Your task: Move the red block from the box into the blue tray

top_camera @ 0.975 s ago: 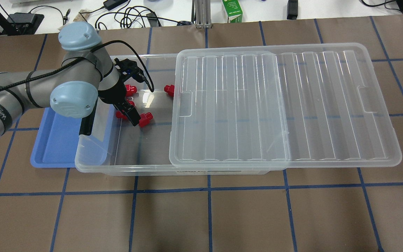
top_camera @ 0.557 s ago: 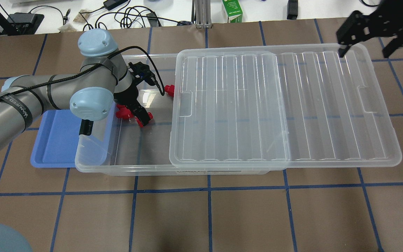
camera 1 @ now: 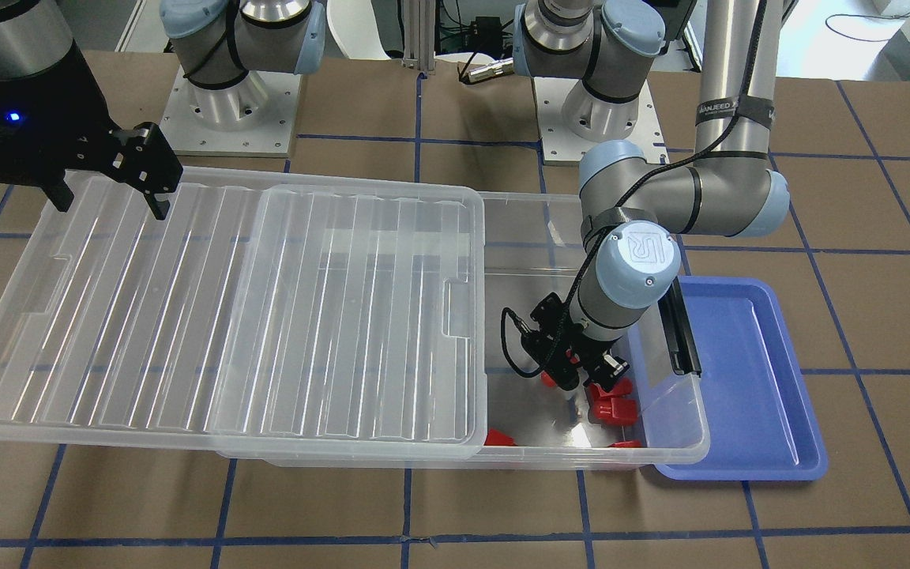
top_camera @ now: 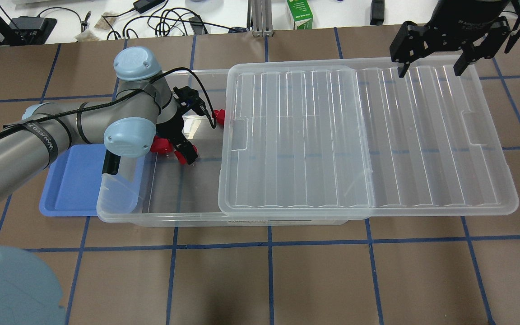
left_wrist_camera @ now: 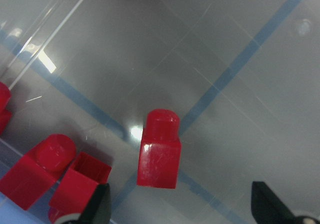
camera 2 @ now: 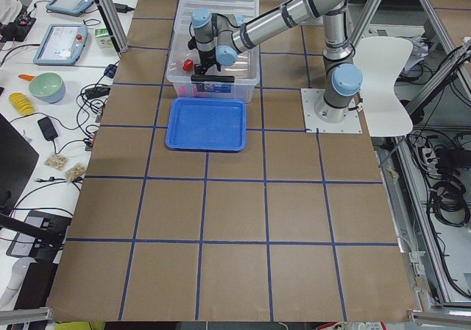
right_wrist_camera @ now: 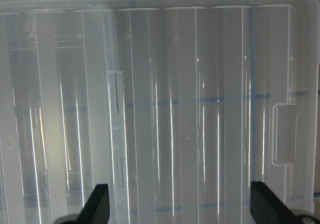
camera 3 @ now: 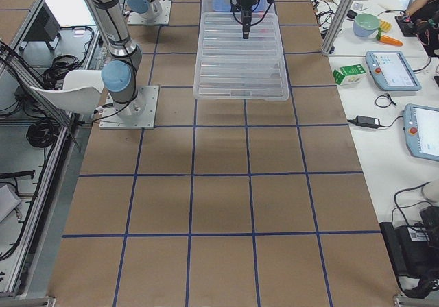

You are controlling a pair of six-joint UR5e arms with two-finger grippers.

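My left gripper (top_camera: 187, 154) is open and low inside the uncovered end of the clear box (top_camera: 160, 220). In the left wrist view a red block (left_wrist_camera: 160, 153) lies on the box floor between the open fingers (left_wrist_camera: 99, 206), untouched. It shows partly hidden under the gripper from overhead (top_camera: 180, 156). The blue tray (top_camera: 72, 180) lies empty against the box's left end, at the right in the front view (camera 1: 747, 371). My right gripper (top_camera: 430, 71) is open and empty above the far right part of the lid (top_camera: 368, 135); it also shows in the right wrist view (right_wrist_camera: 180, 204).
More red blocks lie in the box: three beside the gripper (top_camera: 158, 145) and one by the lid's edge (top_camera: 218, 115). The ribbed lid is slid right and covers most of the box. A black latch bar (top_camera: 110, 163) hangs at the box's left end, over the tray.
My left gripper has shifted a little toward the lid, over the red block. My right gripper has come in from the right edge to above the lid's far right part.
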